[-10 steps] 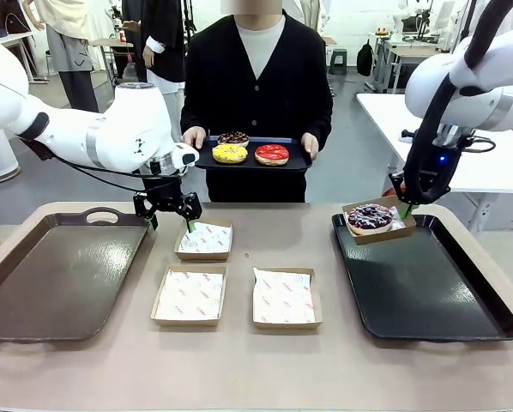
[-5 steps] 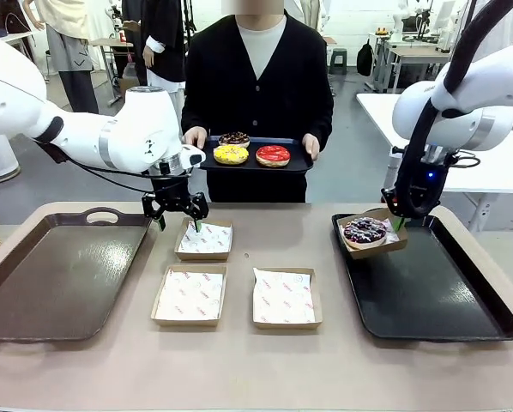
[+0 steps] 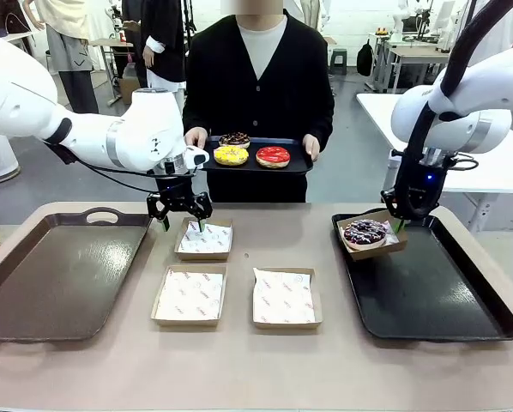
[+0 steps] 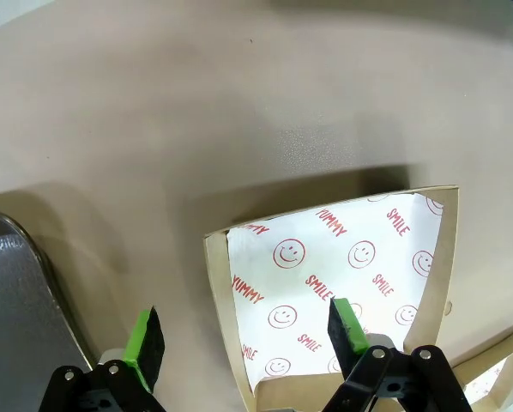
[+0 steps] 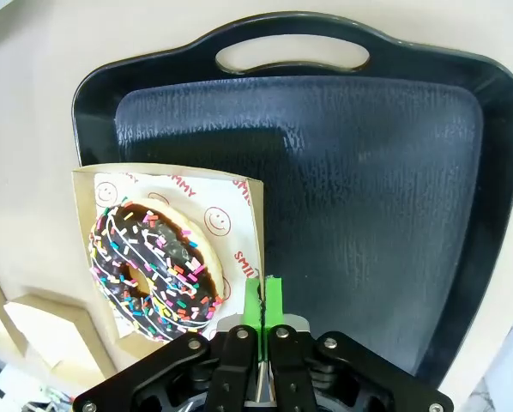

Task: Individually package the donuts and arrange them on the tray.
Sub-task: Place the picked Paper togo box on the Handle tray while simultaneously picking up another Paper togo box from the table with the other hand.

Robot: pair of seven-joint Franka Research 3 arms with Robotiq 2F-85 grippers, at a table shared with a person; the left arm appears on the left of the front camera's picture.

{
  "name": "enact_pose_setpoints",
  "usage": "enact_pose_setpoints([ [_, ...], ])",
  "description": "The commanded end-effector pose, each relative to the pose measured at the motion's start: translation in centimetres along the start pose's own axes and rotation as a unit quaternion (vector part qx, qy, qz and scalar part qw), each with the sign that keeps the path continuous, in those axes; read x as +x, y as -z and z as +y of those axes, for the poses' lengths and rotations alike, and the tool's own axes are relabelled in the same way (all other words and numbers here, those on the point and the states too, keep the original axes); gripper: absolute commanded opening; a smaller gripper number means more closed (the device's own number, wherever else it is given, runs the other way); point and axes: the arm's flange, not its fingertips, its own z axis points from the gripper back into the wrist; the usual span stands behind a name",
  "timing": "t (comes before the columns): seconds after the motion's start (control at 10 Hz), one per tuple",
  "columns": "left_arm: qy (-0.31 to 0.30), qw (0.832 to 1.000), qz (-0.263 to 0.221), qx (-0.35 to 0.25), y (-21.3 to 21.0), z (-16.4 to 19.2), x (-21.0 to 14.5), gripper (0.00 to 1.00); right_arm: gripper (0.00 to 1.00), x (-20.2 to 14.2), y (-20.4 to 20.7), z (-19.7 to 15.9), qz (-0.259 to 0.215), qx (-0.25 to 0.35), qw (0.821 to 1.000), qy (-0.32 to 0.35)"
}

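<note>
**Right gripper pinches the boxed donut; left gripper hangs open over an empty box**

The front view takes in the whole table. At 12 o'clock the person holds a serving tray (image 3: 252,168) with 3 donuts: chocolate donut (image 3: 233,138), yellow donut (image 3: 231,155) and red donut (image 3: 273,156). At 3 o'clock lies the black tray (image 3: 437,296). The sprinkled donut (image 3: 365,232) sits in the donut box (image 3: 385,250) over that tray's 10 o'clock corner. The right gripper (image 3: 400,225) is just at the box's 3 o'clock side, but its fingertips are too small here to read.

The right wrist view settles the grip. The right gripper (image 5: 263,305) is fully closed, its green pads pressed together on the paper-lined wall of the donut box (image 5: 93,184). The sprinkled donut (image 5: 153,275) lies at 9 o'clock of the pads. The box overhangs the 9 o'clock rim of the black tray (image 5: 368,215). Whether it rests there or hangs above, I cannot tell.

The left gripper (image 3: 181,225) hovers at the left edge of the empty box (image 3: 205,255). In the left wrist view the left gripper (image 4: 244,335) is spread wide and holds nothing. One pad is over the smiley paper of the empty box (image 4: 222,326), the other over bare table (image 4: 196,103). The picture's bottom edge cuts off the box's near wall.
</note>
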Motion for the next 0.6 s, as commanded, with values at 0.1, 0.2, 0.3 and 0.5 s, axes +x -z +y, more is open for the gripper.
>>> enact_pose_setpoints([
  [0.1, -0.019, 1.0, 0.01, -0.001, -0.03, -0.15, 0.76, 1.0, 0.01, 0.77, -0.07, 0.51, 0.001, -0.032, 0.999, -0.002],
  [0.2, -0.02, 1.0, 0.011, -0.002, 0.01, -0.05, 0.82, 1.0, 0.01, 0.7, -0.4, 0.62, -0.001, -0.04, 0.999, 0.0],
  [0.3, -0.021, 1.0, 0.012, -0.004, 0.03, 0.0, 0.83, 1.0, 0.01, 0.63, -0.68, 0.75, -0.004, -0.045, 0.999, 0.002],
  [0.5, -0.024, 1.0, 0.011, -0.002, 0.03, 0.01, 0.77, 1.0, 0.01, 0.57, -0.62, 0.84, -0.007, -0.05, 0.999, 0.002],
])
